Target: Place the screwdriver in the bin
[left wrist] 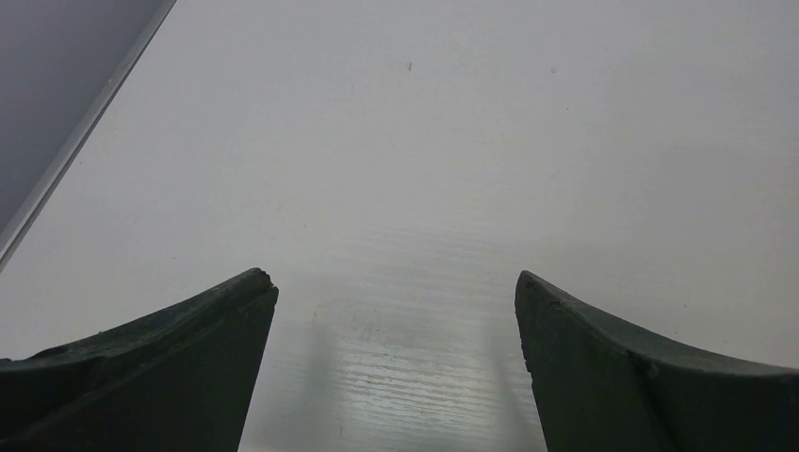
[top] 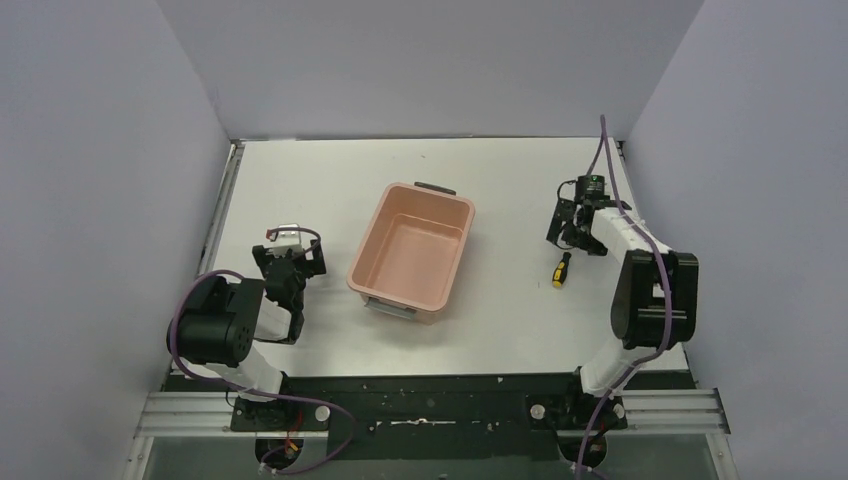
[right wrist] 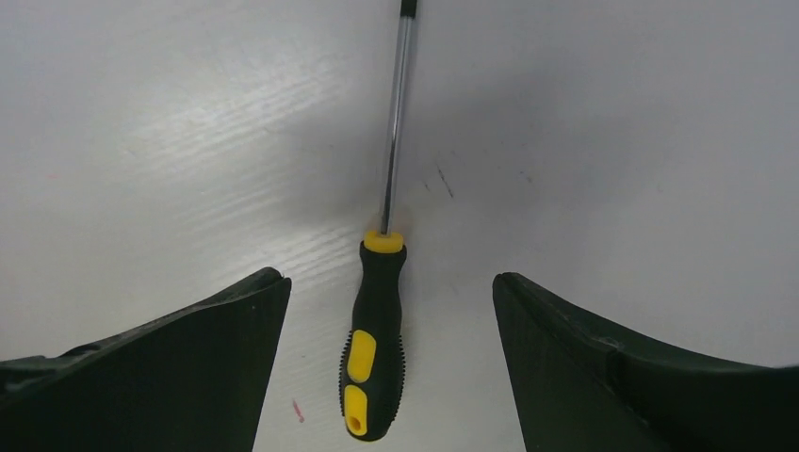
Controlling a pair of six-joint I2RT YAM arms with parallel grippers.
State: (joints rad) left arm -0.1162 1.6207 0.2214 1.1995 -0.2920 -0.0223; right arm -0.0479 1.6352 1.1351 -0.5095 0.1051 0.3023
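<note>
The screwdriver (top: 561,270) lies on the white table to the right of the bin, yellow-and-black handle toward the near edge. In the right wrist view the screwdriver (right wrist: 377,320) lies lengthwise between my fingers, shaft pointing away. My right gripper (top: 575,243) is open just above it, jaws wide on either side of the handle and touching nothing (right wrist: 388,279). The salmon-pink bin (top: 460,252) stands empty at mid table. My left gripper (top: 297,265) is open and empty over bare table left of the bin (left wrist: 396,282).
Grey walls enclose the table on the left, back and right. A metal rail (top: 222,215) runs along the table's left edge and shows in the left wrist view (left wrist: 85,113). Dark grey handle clips (top: 435,188) sit on the bin's short ends.
</note>
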